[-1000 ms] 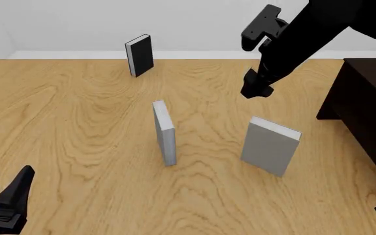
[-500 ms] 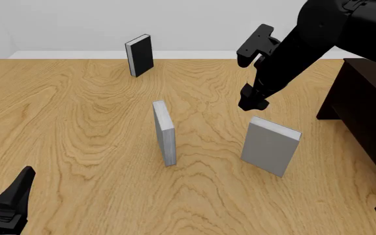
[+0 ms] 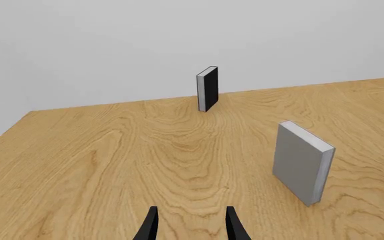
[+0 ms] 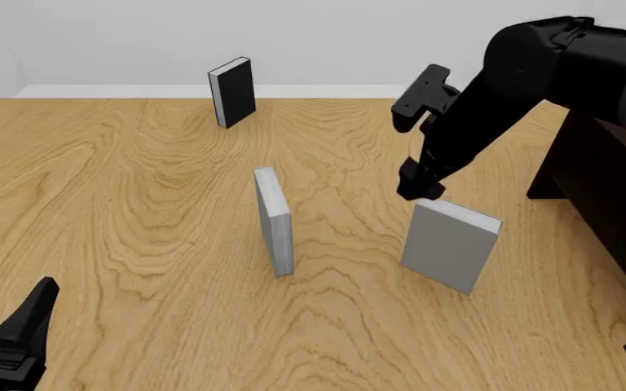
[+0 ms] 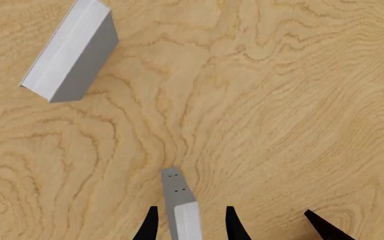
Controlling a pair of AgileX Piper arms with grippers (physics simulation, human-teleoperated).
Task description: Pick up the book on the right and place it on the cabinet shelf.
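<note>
**Right gripper closing in on the book's top edge**

The book point(image 4: 450, 244) is standing upright on the worktop point(image 4: 128, 204), right of centre, just in front of the dark cabinet point(image 4: 606, 187) w/ a gap between. The right gripper point(image 4: 420, 189) is coming down: vs. a second ago it's dropping from well above and behind the book to just over the book's top far corner. Judging by that, approach is nearly done and the grasp itself isn't made yet; lift and carry to the shelf are still ahead.

The right wrist view is showing what the front view can't: the book's top edge point(image 5: 180, 210) is sitting between the two fingers point(image 5: 150, 226), which are spread a bit wider than the book's thickness, no contact visible. So the gripper is open, holding nothing, and roughly lined up along the spine. That view is also catching the other grey book point(image 5: 72, 50) from above, well apart.

The front view is giving the layout: other grey book mid-worktop, black book point(image 4: 232, 91) at the far edge. The shelf recess itself isn't visible in any view.

The left gripper point(image 4: 9, 342) is sitting parked at the near left corner, fingers apart, empty; its wrist view is looking across at the black book and the other grey one.
</note>
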